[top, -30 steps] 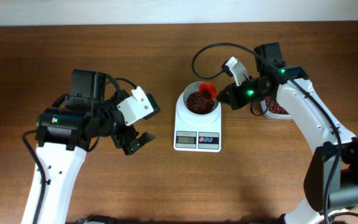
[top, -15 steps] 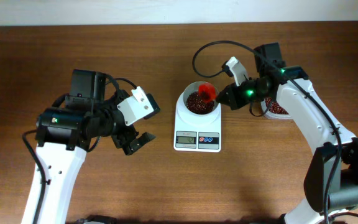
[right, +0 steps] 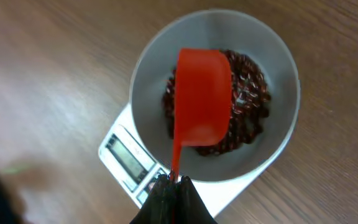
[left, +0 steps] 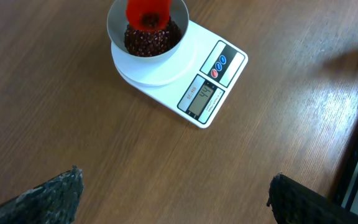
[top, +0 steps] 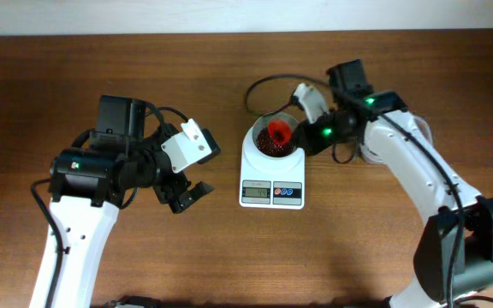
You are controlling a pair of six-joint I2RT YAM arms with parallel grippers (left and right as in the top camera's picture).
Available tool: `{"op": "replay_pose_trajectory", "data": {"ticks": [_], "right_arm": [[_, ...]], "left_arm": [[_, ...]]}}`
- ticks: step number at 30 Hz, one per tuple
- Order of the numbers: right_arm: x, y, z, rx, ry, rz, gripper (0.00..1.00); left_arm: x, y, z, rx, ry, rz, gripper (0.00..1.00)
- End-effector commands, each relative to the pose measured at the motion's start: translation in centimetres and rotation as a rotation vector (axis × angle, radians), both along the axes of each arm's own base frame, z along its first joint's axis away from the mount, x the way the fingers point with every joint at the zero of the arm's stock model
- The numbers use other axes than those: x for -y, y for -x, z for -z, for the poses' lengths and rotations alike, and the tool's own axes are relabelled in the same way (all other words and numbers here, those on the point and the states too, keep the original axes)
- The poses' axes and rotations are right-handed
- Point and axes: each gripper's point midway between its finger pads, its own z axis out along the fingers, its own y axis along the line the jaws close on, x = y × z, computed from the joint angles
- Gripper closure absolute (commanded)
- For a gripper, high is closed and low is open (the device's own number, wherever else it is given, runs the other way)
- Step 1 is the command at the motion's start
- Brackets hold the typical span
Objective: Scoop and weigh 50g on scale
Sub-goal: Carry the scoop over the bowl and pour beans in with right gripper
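Observation:
The white scale (top: 271, 184) stands mid-table, its display (left: 202, 98) facing the front edge. On it sits a round white bowl (top: 258, 135) with a heap of red beans (right: 253, 99). A red scoop (right: 202, 93) hangs over the beans inside the bowl (right: 278, 68). My right gripper (right: 174, 183) is shut on the thin handle of the scoop (top: 280, 131) and reaches in from the bowl's right. Well left of the scale, my left gripper (top: 187, 195) stands wide open above bare wood. Between its fingers (left: 55, 196) there is nothing.
A clear tub of beans (top: 363, 155) lies right of the scale, mostly hidden under my right arm. A black cable (top: 259, 85) loops behind the bowl. The table's far edge meets a pale wall.
My right arm has swung left, carrying the scoop from the bowl's right rim to over its middle. The left arm has not moved.

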Motion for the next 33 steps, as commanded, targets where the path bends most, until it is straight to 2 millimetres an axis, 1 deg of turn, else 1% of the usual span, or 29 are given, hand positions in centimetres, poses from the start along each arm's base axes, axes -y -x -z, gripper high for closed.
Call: {"op": "replay_pose_trajectory", "data": {"ticks": [1,3,5,6,7,10,11,12,14,15,16,17,18,26,27,28,29,31,32,33], "right_arm": [[-0.1,-0.3,-1.5,0.073,0.059,0.004,0.96],[0.8,-0.8,-1.3,0.085,0.098,0.03,0.96],[0.9,-0.8,-1.3,0.07,0.092,0.059,0.96],[-0.6,0.2,-1.8,0.041,0.023,0.008,0.96],[-1.0,0.5,-2.0,0.044,0.008,-0.027,0.96],[0.5,-0.3,-1.4,0.076,0.1,0.012,0.96],[0.5,-0.4,-1.6,0.08,0.101,0.013,0.96],[0.1,-0.3,-2.0,0.078,0.075,0.002,0.96],[-1.6,0.3,-4.8,0.083,-0.04,-0.043,0.96],[-1.6,0.2,-5.5,0.106,-0.038,-0.041,0.96],[-0.6,-0.3,-5.0,0.127,0.031,-0.011,0.96],[1.1,-0.9,-3.7,0.141,0.158,0.033,0.96],[1.8,-0.9,-3.3,0.145,0.203,0.038,0.96],[1.5,-0.7,-3.4,0.144,0.19,0.023,0.96],[0.5,-0.1,-3.7,0.131,0.132,-0.025,0.96],[-0.8,1.1,-4.1,0.122,0.058,-0.126,0.96],[-0.6,1.0,-4.0,0.128,0.075,-0.13,0.96],[2.5,-0.6,-3.0,0.157,0.256,-0.008,0.96],[2.3,-0.3,-3.0,0.148,0.24,-0.016,0.96],[1.5,0.1,-3.2,0.138,0.195,-0.045,0.96]], "left_arm": [[0.1,0.0,-0.2,0.002,0.006,-0.002,0.01],[0.1,0.0,-0.2,0.002,0.006,-0.002,0.01],[0.1,0.0,-0.2,0.002,0.006,-0.002,0.01],[0.1,0.0,-0.2,0.002,0.006,-0.002,0.01],[0.1,0.0,-0.2,0.002,0.005,-0.002,0.01],[0.1,0.0,-0.2,0.002,0.006,-0.002,0.01],[0.1,0.0,-0.2,0.002,0.006,-0.002,0.01],[0.1,0.0,-0.2,0.002,0.006,-0.002,0.01],[0.1,0.0,-0.2,0.002,0.006,-0.002,0.01],[0.1,0.0,-0.2,0.002,0.006,-0.002,0.01],[0.1,0.0,-0.2,0.002,0.006,-0.002,0.01],[0.1,0.0,-0.2,0.002,0.006,-0.002,0.01],[0.1,0.0,-0.2,0.002,0.006,-0.002,0.01],[0.1,0.0,-0.2,0.002,0.006,-0.002,0.01],[0.1,0.0,-0.2,0.002,0.006,-0.002,0.01],[0.1,0.0,-0.2,0.002,0.006,-0.002,0.01],[0.1,0.0,-0.2,0.002,0.006,-0.002,0.01],[0.1,0.0,-0.2,0.002,0.006,-0.002,0.01],[0.1,0.0,-0.2,0.002,0.006,-0.002,0.01],[0.1,0.0,-0.2,0.002,0.006,-0.002,0.01]]}}
